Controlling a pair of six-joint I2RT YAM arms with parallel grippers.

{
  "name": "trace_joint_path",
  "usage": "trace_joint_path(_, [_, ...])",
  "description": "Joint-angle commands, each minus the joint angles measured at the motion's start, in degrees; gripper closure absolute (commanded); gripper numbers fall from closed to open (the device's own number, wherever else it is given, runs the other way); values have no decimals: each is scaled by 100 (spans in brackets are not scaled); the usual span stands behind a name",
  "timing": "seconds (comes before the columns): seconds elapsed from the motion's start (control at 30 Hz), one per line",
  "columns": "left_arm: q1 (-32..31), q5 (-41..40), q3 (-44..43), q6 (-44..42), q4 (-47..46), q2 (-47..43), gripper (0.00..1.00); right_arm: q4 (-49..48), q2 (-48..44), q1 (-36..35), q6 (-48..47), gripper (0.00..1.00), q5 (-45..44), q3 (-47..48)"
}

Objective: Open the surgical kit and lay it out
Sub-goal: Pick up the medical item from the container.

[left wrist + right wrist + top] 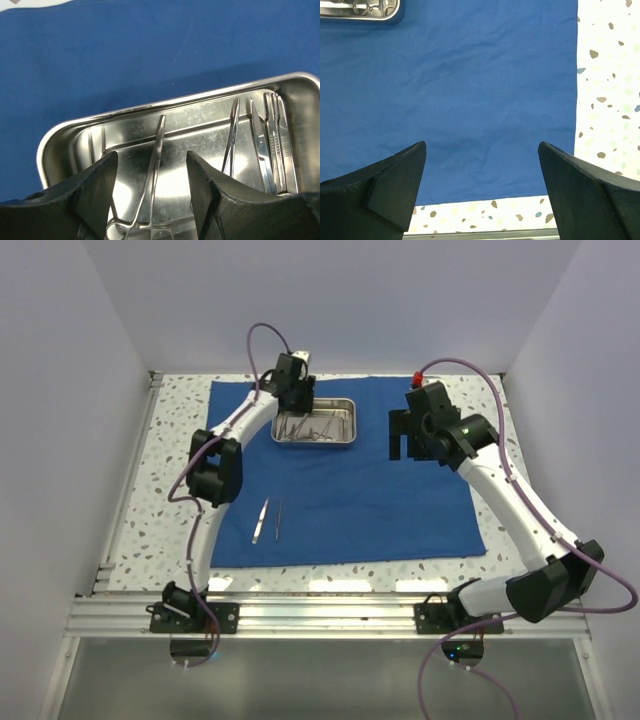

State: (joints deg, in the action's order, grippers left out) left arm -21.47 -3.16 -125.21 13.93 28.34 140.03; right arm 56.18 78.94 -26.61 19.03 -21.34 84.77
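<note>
- An aluminium rail (320,612) runs along the near edge of the table (170,430). The two arm bases are bolted to it, one left and one right, and purple cables (183,502) loop up from them.
- The royal-blue cloth wrap (370,500) lies opened flat on the speckled white table, with bare table showing along its left, right and near sides.
- On the near left part of the cloth lie tweezers (262,521). Just to their right, not touching them, lies a thinner silver piece (279,517). Both run roughly far to near.
- The steel tray (352,426) sits on the far middle of the cloth, its long side running left to right, with several instruments inside.
- The left tool (297,410) reaches down into the left end of the tray. In its wrist view the two black fingers stand apart over the tray floor.
- A ring-handled clamp (158,145) lies flat in the tray with its shank between those fingers and its rings at the bottom edge of that view. Neither finger visibly presses on it.
- Toward the tray's right end, more slim steel instruments (260,145) lie side by side.
- The right tool (401,445) hangs over the cloth to the right of the tray, apart from it, with its jaws spread wide and nothing between them.
- Its wrist view shows blue cloth and speckled table below the fingers, and a corner of the tray at the upper left.
- A red cap (417,376) sits at the far end of the right wrist.
</note>
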Motion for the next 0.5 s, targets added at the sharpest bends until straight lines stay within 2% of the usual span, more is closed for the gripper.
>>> trace_joint_path(0.0, [-129,96,67,4,-416,226,39,-37,8,7,-31,1,25,242])
trace_joint_path(0.17, [-190,0,-12,39,-706,517,40,51,-10,7,-66,1,42,215])
trace_joint_path(0.33, [-296,-588,-152,48,-1154,832,41,138,-27,-2,-110,1,60,136])
trace_joint_path(0.47, [-340,-756,-486,39,-1243,1175,43,217,-27,7,-75,1,113,92])
